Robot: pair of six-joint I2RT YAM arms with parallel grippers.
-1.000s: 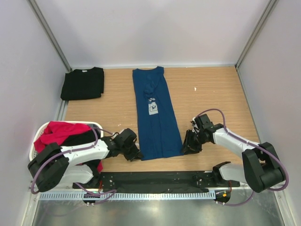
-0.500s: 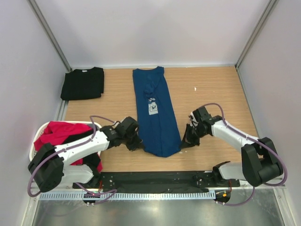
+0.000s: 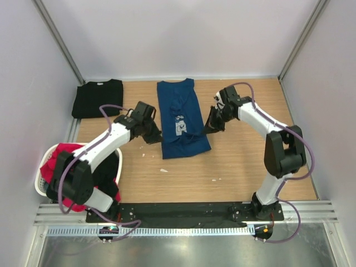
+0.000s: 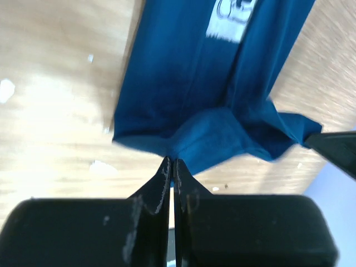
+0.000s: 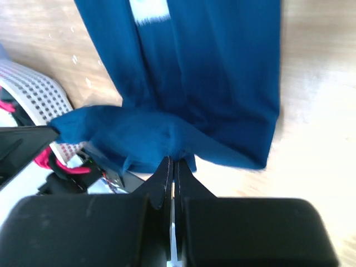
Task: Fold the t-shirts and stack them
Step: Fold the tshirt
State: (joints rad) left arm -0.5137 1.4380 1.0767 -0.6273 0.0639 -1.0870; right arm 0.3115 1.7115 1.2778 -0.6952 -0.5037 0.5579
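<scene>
a light wooden tabletop (image 3: 245, 161) sits between pale, smooth walls. a second ago the navy blue cotton t-shirt (image 3: 181, 105) lay stretched long toward the arm bases. now its near hem has been carried away from them, so the cloth reads far shorter, its front fold close below the pale square print (image 3: 180, 127). both arms have reached out over the table with it.

the left gripper (image 3: 154, 135) has its black fingers pinched tight on a corner of the hem. in the left wrist view the tips (image 4: 171, 167) meet with soft blue cloth bunched just beyond them. the right gripper (image 3: 210, 128) is likewise clamped on the opposite corner, and in its own view the tips (image 5: 171, 167) press together under a rumpled, lifted flap of blue. between the two, the raised hem sags over the flat layers below — creased lengthwise, matte, limp.

a plain black t-shirt (image 3: 98, 98), folded into a neat rectangle, lies at the far left corner, well apart from the blue one. at the near left a white perforated plastic basket (image 3: 40, 181) holds a crumpled red t-shirt (image 3: 60, 151) and dark cloth — we cannot tell more of that. small white flecks (image 3: 164, 170) dot the wood.
</scene>
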